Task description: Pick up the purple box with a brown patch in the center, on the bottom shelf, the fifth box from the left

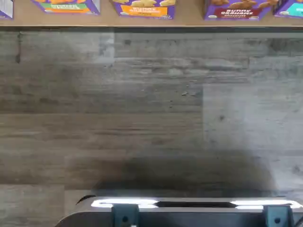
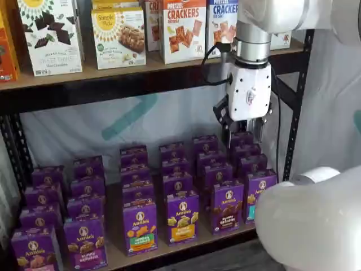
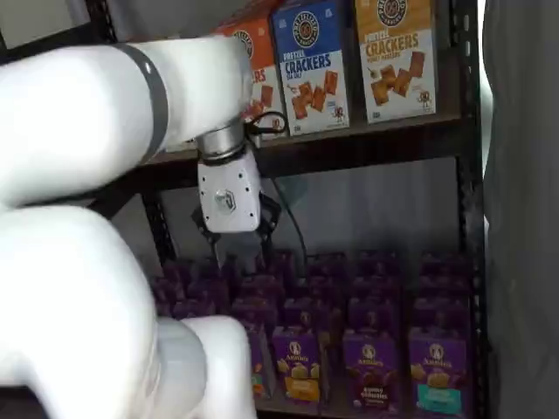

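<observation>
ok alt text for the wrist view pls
Mostly grey wood-plank floor, seen from above. Along one edge, the fronts of purple cartons on the bottom shelf, including the purple box with brown cookies; opposite, a dark mount with teal brackets.

The wrist view looks down at floor, perhaps shelf-edge boxes; both shelf views face the rack (image 2: 169, 79) frontally, one obliquely.

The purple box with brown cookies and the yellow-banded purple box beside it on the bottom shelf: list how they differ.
The purple box pictures dark brown cookies; the yellow-banded box pictures tan ones. The purple box has a dark lower band; the yellow-banded box's is yellow. Both stand upright, front row, with a round white logo.
</observation>
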Controlling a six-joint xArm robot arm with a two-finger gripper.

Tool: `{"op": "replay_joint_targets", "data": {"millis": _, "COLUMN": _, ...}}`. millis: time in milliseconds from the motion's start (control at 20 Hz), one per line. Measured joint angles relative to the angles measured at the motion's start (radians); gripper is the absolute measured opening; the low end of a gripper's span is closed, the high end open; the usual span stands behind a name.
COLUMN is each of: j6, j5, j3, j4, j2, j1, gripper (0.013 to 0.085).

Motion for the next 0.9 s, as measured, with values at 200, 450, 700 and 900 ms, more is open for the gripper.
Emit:
{"op": "replay_joint_targets", "data": {"millis": 200, "j6": 0.031, "j5": -0.016, "j3": 0.008, "j4": -0.047, "j2": -0.010, "j1": 0.024, "gripper": 0.0850}}
{"op": "replay_joint_targets", "data": {"millis": 450, "j6": 0.026, "j5": -0.033, "j3": 0.013, "j4": -0.043, "j2": -0.005, "j1": 0.019, "gripper": 0.0850}}
{"op": "replay_joint_targets", "data": {"millis": 700, "j6": 0.024, "j5": -0.090, "j3": 0.037, "j4": -0.041, "j2": 0.020, "j1": 0.016, "gripper": 0.0850}}
{"op": "replay_joint_targets", "data": {"millis": 900, "j6": 0.043, "j5": -0.145, "j3": 0.060, "j4": -0.065, "j2": 0.056, "j1": 0.028, "gripper": 0.0850}}
